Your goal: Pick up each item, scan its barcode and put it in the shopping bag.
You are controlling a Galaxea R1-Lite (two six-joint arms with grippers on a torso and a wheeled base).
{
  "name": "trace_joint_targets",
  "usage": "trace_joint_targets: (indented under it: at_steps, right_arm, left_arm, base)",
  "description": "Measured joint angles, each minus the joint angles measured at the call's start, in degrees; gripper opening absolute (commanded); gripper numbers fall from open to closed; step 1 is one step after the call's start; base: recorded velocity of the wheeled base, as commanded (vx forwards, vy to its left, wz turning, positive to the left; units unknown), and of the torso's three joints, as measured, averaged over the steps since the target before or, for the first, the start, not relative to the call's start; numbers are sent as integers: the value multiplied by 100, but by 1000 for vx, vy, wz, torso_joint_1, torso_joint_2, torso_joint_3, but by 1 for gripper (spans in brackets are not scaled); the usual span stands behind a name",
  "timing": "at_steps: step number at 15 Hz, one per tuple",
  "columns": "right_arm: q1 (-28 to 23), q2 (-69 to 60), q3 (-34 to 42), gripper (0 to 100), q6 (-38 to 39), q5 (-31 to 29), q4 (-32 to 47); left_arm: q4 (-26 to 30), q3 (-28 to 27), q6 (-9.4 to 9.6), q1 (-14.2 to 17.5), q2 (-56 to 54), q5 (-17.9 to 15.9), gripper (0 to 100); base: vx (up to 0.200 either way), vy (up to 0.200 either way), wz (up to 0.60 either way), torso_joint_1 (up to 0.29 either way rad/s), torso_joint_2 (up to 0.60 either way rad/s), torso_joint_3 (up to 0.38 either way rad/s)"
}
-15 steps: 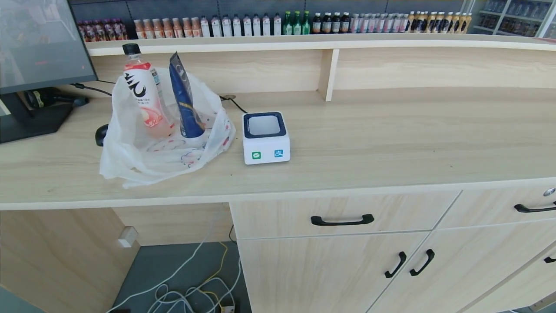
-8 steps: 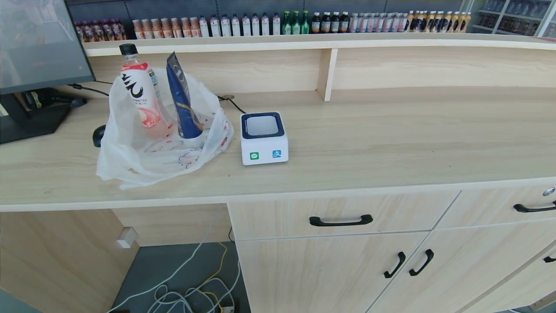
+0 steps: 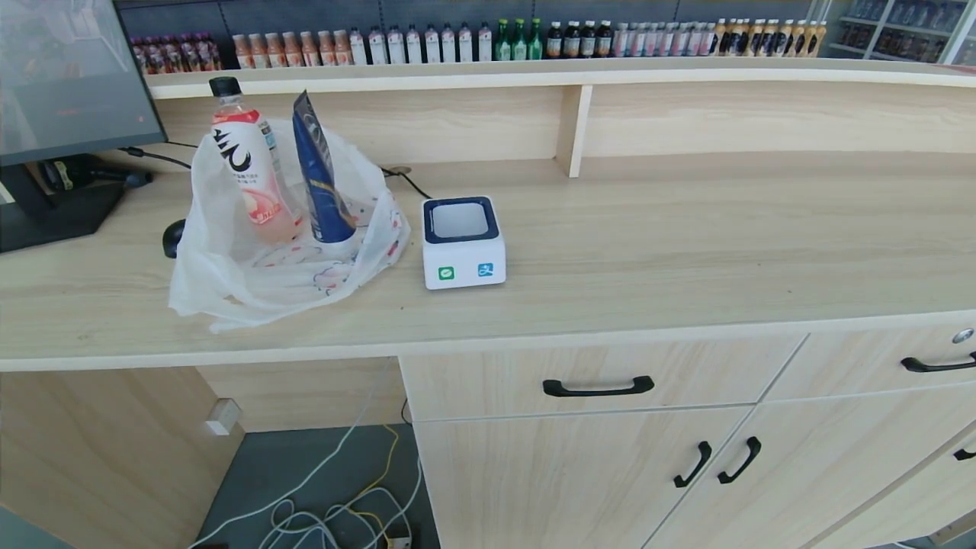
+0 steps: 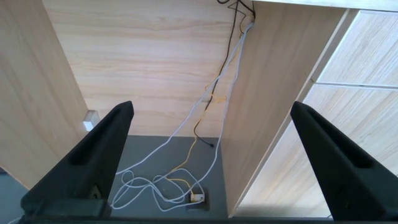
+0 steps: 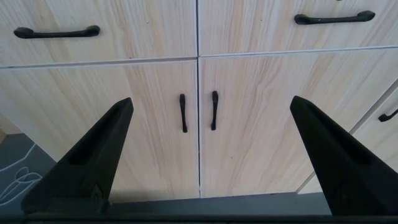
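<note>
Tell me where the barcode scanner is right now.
In the head view the barcode scanner stands on the wooden counter, left of centre, close beside the shopping bag on that bag's right.

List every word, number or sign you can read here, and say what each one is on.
No text reads clearly.
scanner: green square sign and blue square sign on the front, no words.
bottle: big black brush marks on the label, not legible.
blue pouch: print too small.
shopping bag: red and blue print, blurred.
monitor: faint red marks, unreadable.
shelf bottles: labels too small.
</note>
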Motion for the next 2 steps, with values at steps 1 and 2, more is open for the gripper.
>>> trace_joint_targets:
  at_steps: [1,2]
  right_arm:
    - [0,0,0,100,5,-2,0]
    - [0,0,0,100,2,-2,0]
  left_arm:
    - [0,0,-9,2,0,0,100]
    - [0,0,-11,5,0,0,100]
  base:
    - [0,0,0,0,0,0]
    - [0,0,0,0,0,0]
